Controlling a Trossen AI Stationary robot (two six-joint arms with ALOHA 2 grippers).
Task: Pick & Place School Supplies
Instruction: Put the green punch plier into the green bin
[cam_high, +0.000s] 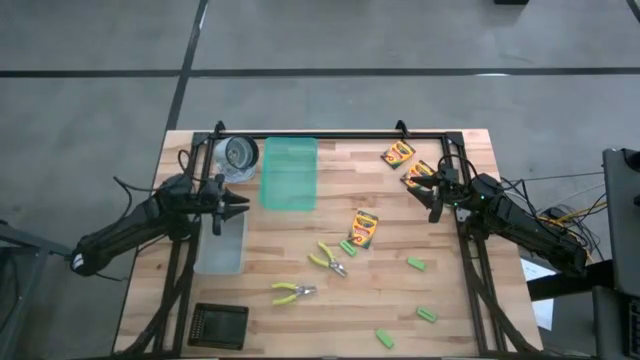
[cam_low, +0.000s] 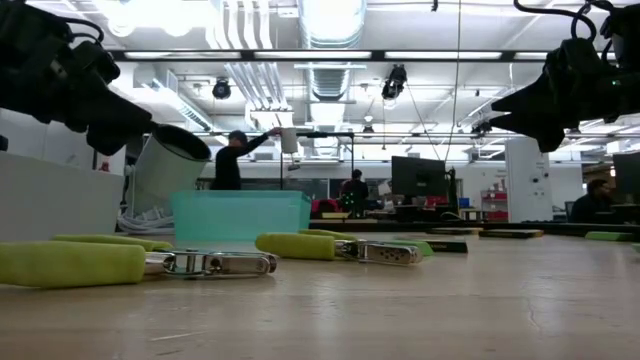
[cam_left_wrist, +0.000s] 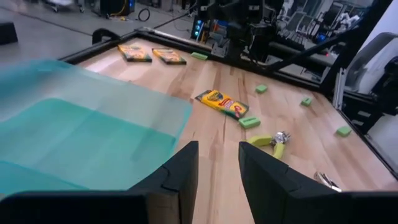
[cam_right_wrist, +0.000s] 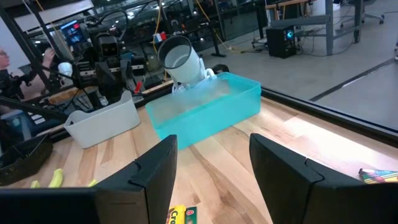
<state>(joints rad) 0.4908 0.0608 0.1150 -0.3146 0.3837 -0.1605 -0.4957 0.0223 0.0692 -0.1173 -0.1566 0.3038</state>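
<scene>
Both arms hover above the wooden table with nothing between their fingers. My left gripper (cam_high: 243, 205) (cam_left_wrist: 217, 177) is open over the clear bin (cam_high: 221, 243), beside the teal tray (cam_high: 289, 173). My right gripper (cam_high: 420, 190) (cam_right_wrist: 211, 174) is open at the far right, just next to two crayon boxes (cam_high: 397, 154) (cam_high: 418, 172). A third crayon box (cam_high: 363, 229) lies flat mid-table. Two pliers with yellow-green handles (cam_high: 330, 259) (cam_high: 293, 292) lie flat toward the near edge. Green blocks (cam_high: 416, 264) (cam_high: 427, 314) (cam_high: 384, 338) are scattered near right, and one (cam_high: 347, 246) lies beside the middle crayon box.
A tilted white cup-like cylinder (cam_high: 240, 155) rests at the far left by the tray. A black open tray (cam_high: 218, 325) lies at the near left corner. A black frame rail (cam_high: 330, 135) runs along the far edge. People stand in the room beyond (cam_low: 228, 160).
</scene>
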